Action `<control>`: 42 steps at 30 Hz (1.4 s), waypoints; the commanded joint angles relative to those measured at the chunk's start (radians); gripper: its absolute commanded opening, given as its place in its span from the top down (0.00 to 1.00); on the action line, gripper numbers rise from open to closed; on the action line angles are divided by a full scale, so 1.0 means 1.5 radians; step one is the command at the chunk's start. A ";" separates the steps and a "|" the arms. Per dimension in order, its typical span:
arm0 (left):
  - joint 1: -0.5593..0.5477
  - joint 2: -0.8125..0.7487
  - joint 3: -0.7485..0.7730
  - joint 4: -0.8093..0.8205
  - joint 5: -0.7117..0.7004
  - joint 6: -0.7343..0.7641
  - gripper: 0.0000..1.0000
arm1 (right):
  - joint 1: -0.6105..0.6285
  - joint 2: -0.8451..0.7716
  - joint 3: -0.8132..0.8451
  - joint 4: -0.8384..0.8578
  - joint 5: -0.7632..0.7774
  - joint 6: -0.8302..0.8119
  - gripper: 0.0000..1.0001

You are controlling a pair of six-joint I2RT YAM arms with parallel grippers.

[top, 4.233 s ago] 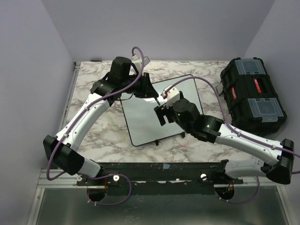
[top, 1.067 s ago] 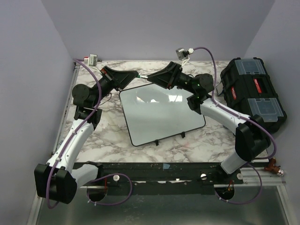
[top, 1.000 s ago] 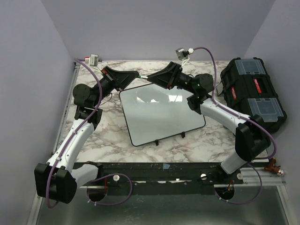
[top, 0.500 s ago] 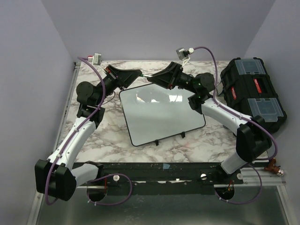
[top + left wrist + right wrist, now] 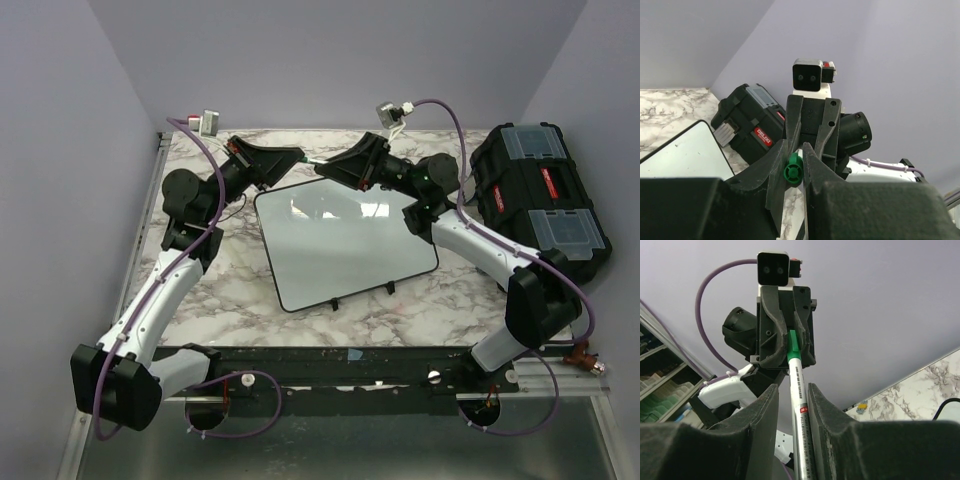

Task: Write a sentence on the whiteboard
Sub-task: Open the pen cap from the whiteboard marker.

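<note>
Over the far edge of the whiteboard (image 5: 345, 235), I had both arms raised and nose to nose, with the marker (image 5: 799, 405) bridging them in the air. Left gripper (image 5: 794, 152) was clamped on the green cap (image 5: 793, 172), fingers tight on both sides of it. Right gripper (image 5: 791, 387) had its fingers either side of the white barrel. The barrel lay against one finger and a thin slit showed on the other side, so I couldn't tell whether it was really pinching. From my right wrist view the cap sat on the end of the barrel, inside the left fingers.

Whiteboard lay flat about mid-table (image 5: 220, 290) on the marble top. It was turned slightly askew, with a thin black frame and two small black feet along its near edge. Its glossy face showed light reflections. Neither gripper touched it; both hung above its far edge.

Black toolbox (image 5: 540, 200) sat at the right side of the table, well apart from the board, with clear lid compartments and a red label. Purple cables looped off both wrists.
</note>
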 commanded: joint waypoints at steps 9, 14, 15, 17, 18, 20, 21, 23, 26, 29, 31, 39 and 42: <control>-0.012 -0.031 0.027 -0.123 0.003 0.077 1.00 | 0.007 -0.030 0.026 -0.004 -0.004 -0.024 0.68; -0.012 -0.035 0.025 -0.127 0.000 0.079 1.00 | 0.006 -0.025 0.027 0.034 -0.003 0.005 0.68; -0.012 -0.034 0.025 -0.129 -0.001 0.081 1.00 | 0.007 -0.022 0.028 0.040 -0.004 0.012 0.68; -0.012 -0.035 0.023 -0.133 -0.004 0.082 1.00 | 0.006 -0.017 0.029 0.057 -0.007 0.026 0.68; -0.011 -0.034 0.022 -0.134 -0.005 0.083 1.00 | 0.007 -0.015 0.029 0.064 -0.008 0.033 0.68; -0.011 -0.034 0.020 -0.137 -0.012 0.084 1.00 | 0.006 -0.010 0.031 0.077 -0.009 0.044 0.68; -0.011 -0.033 0.020 -0.139 -0.014 0.084 1.00 | 0.007 -0.009 0.032 0.078 -0.009 0.046 0.68; -0.011 -0.030 0.019 -0.140 -0.014 0.085 1.00 | 0.007 -0.008 0.034 0.077 -0.009 0.046 0.68; -0.011 -0.030 0.020 -0.139 -0.013 0.085 1.00 | 0.006 -0.008 0.036 0.071 -0.009 0.042 0.71; -0.011 -0.029 0.020 -0.140 -0.013 0.086 1.00 | 0.007 -0.008 0.037 0.062 -0.009 0.038 0.76; -0.011 -0.028 0.020 -0.139 -0.013 0.086 1.00 | 0.006 -0.008 0.037 0.058 -0.007 0.036 0.76; -0.011 -0.027 0.020 -0.138 -0.013 0.083 1.00 | 0.007 -0.005 0.036 0.068 0.006 0.042 0.79; -0.011 -0.026 0.021 -0.139 -0.012 0.083 1.00 | 0.007 -0.006 0.036 0.073 0.009 0.042 0.84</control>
